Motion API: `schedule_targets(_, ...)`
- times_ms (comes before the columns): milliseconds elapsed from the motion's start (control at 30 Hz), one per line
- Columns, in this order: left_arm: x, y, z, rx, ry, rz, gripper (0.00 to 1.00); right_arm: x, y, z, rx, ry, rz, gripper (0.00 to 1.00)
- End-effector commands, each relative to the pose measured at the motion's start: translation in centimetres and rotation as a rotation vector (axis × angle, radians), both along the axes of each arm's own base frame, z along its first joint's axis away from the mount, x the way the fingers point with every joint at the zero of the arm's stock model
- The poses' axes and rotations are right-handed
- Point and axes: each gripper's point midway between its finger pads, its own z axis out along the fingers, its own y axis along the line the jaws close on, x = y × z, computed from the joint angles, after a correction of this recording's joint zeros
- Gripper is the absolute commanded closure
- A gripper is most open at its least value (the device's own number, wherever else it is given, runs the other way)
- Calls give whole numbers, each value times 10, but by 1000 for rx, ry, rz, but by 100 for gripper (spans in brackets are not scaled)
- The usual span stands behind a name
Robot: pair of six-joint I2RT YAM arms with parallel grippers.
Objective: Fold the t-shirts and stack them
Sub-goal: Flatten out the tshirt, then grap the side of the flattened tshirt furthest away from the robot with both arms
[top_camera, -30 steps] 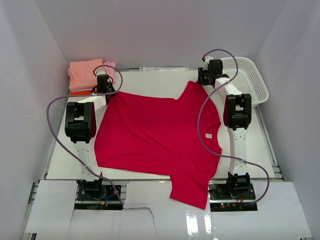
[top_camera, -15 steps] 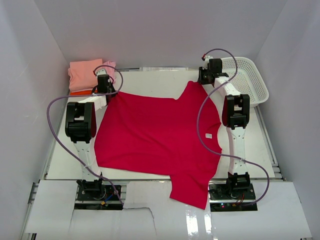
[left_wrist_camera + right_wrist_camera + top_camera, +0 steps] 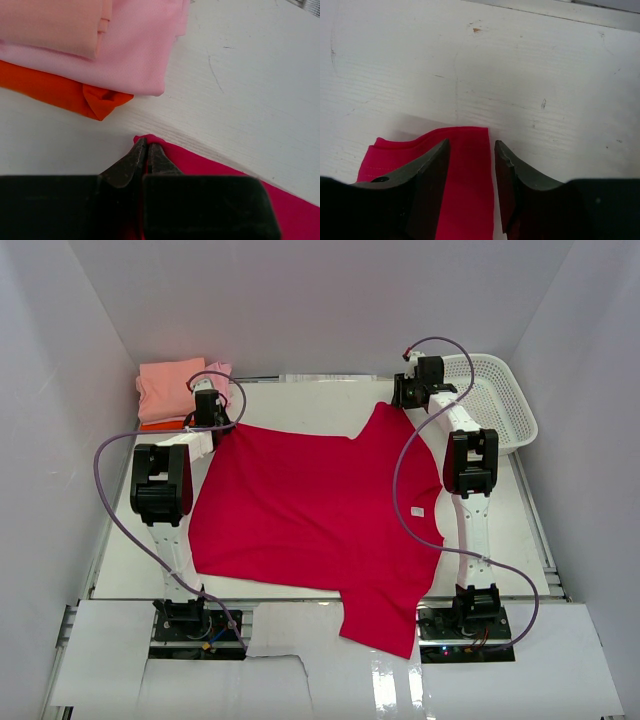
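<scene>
White, scuffed tabletop (image 3: 300, 405). Far left, the folded stack (image 3: 172, 390): salmon on light pink on orange, soft and flat. Now the left gripper (image 3: 146, 149), clamped on a corner of the crimson t-shirt (image 3: 310, 510) spread mid-table. Over right, the right gripper (image 3: 472, 146) straddles another corner, fingers apart.

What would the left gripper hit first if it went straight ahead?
Likely the folded light pink shirt, after a strip of bare table; the orange shirt sits beside it. Depth is unclear.

Folded t-shirts (image 3: 125, 55) lie just beyond the left fingers (image 3: 131, 162); a basket (image 3: 495, 400) stands near the right fingers (image 3: 427, 170).
</scene>
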Motion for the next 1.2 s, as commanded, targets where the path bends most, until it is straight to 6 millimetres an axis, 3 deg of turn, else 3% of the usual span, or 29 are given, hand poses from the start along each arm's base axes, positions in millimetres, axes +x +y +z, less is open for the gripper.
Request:
schedule_targets(0,3,-2,31,5,-61,0,100,3,-1,10,8,-18,2,52)
schedule_targets(400,3,-2,32,10,-62,0,100,2,-5,9,-1,10,-15,54)
schedule_targets(600,2,-1,33,12,-64,4,100,1,-5,6,0,23,-13,63)
schedule_targets(700,2,-1,33,11,-63,6,100,2,-4,9,1,20,-12,75)
schedule_targets(800,2,-2,33,12,-62,3,100,1,-6,9,-2,18,-17,77)
schedule_targets(933,2,-1,34,17,-63,3,100,2,-6,8,-2,10,-18,91)
schedule_targets(1167,3,2,31,28,-47,16,100,-2,0,19,43,11,-10,92)
